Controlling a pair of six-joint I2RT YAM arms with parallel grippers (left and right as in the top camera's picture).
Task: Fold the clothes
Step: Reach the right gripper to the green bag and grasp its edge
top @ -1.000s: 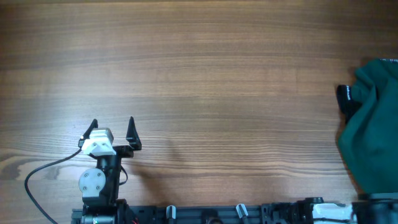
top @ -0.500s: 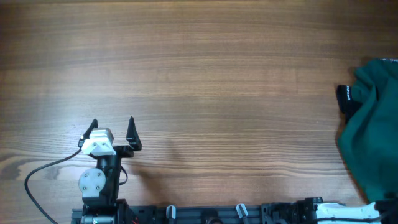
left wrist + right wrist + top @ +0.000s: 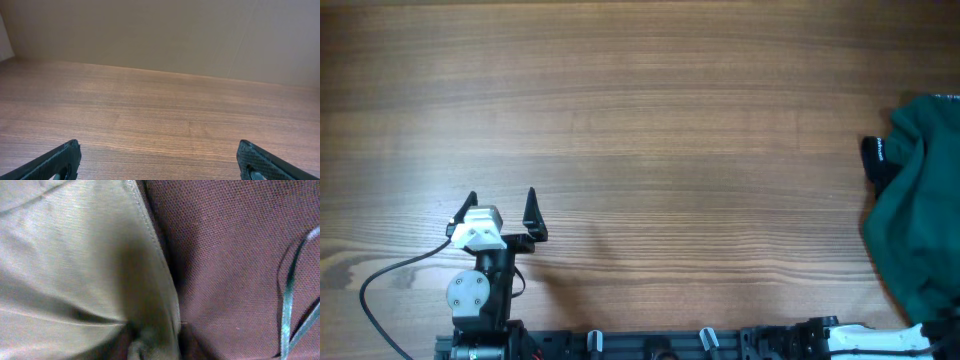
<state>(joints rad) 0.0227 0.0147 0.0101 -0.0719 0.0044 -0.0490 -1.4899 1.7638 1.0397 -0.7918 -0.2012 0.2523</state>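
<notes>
Base rail (image 3: 650, 345) runs along the 6 o'clock edge of the overhead view, with both arms mounted on it. Left gripper (image 3: 500, 196) sits at about 7 o'clock, just ahead of the rail, fingers spread wide and holding nothing. Its wrist view looks out over the table (image 3: 670, 120). Same pose as a second ago, so idle. Right arm (image 3: 875, 338) is what changed: its white link now stretches further toward the 5 o'clock corner than a second ago, heading for the cloth. Right gripper is out of sight overhead, and its wrist camera is pressed so close to fabric that the fingertips show only as a dark blur at the bottom. They are closing, and a bunched pucker at the bottom of that view hints at a pinch starting. That view shows a hemmed cloth edge over a coarser weave, with thin cord loops (image 3: 286, 300) at 3 o'clock. Clothes (image 3: 920, 220), dark green, lie heaped at 3 to 4 o'clock, running off frame, not visibly shifted. Black garment (image 3: 873, 158) pokes out at the heap's 9 o'clock side. Judgement: first grab is probably under way and nothing is spread or folded yet. The garment likely needs dragging toward centre before any fold.
</notes>
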